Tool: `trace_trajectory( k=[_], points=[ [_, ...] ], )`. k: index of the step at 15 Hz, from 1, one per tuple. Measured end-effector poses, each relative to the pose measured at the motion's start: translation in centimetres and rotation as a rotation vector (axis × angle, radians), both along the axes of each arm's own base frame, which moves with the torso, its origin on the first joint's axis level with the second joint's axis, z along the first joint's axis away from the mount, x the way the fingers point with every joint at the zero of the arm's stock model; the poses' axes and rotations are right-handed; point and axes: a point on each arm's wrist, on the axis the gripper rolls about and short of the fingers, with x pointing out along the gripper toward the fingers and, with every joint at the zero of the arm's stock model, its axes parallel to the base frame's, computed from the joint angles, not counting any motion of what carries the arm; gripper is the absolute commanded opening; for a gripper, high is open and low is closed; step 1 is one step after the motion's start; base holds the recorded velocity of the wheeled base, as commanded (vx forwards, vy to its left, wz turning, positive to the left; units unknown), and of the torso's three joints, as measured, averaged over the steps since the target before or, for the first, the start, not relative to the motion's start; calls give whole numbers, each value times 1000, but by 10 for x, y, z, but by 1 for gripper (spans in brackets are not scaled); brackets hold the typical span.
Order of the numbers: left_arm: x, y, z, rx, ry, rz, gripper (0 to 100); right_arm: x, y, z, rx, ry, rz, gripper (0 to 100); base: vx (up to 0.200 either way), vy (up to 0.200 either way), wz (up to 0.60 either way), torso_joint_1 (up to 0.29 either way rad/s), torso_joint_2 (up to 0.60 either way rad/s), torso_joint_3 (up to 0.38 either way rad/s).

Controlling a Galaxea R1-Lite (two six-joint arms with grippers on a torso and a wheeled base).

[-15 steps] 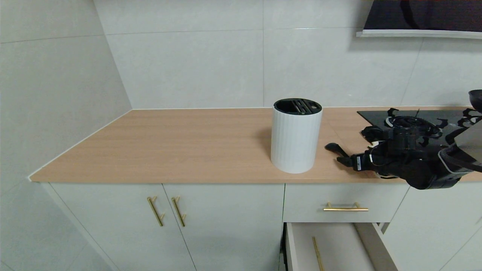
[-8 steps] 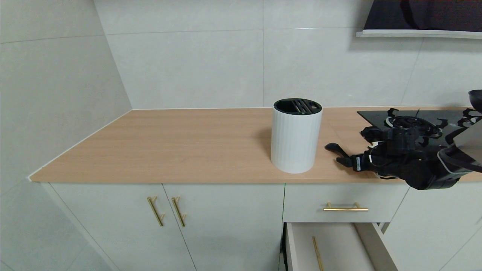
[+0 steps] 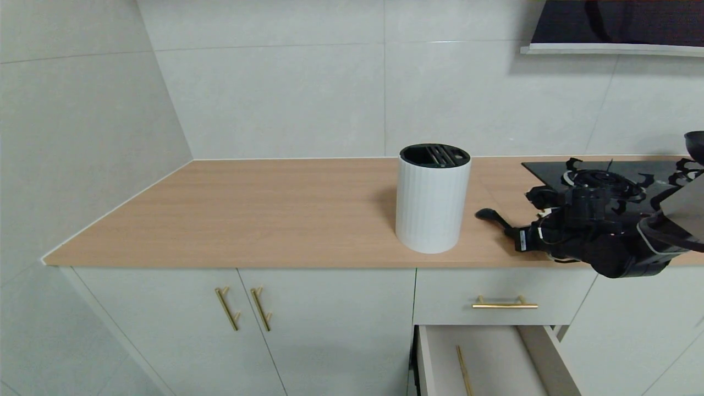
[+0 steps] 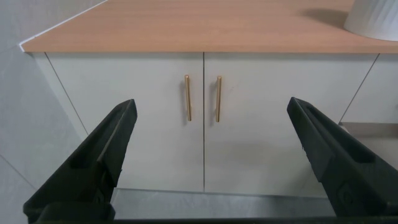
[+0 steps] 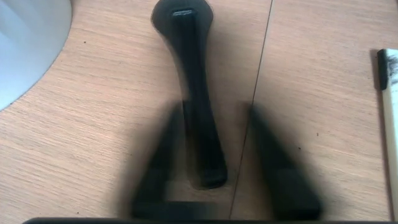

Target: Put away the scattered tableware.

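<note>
The end effector (image 5: 213, 115), fingers apart, straddles a black utensil (image 5: 188, 56).

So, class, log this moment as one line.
right tool: closing, straddling long black utensil handle; handle: flat on wooden countertop, beside white ribbed cylindrical holder; left tool: open, facing cabinet doors

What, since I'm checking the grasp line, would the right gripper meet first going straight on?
The black handle on the counter: it lies between the right gripper's closing fingers, so its near end would probably reach the palm first. The white holder stands off to one side.
</note>
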Motion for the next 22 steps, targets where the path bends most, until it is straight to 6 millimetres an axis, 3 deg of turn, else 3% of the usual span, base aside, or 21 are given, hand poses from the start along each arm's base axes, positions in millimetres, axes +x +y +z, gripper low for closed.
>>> trace_trajectory(
  k=[7, 12, 17, 22],
  points=[
    [0, 0, 0, 0, 0, 0, 100, -1, 0, 1, 1, 2, 0, 0, 0, 0, 0, 0, 0, 0],
    [0, 0, 0, 0, 0, 0, 100, -18, 2, 25, 28, 78, -27, 0, 0, 0, 0, 0, 0, 0],
    [0, 0, 0, 0, 0, 0, 100, -76, 17, 65, 91, 240, -88, 0, 0, 0, 0, 0, 0, 0],
    [0, 0, 0, 0, 0, 0, 100, -159, 12, 71, 82, 327, -94, 0, 0, 0, 0, 0, 0, 0]
  ],
)
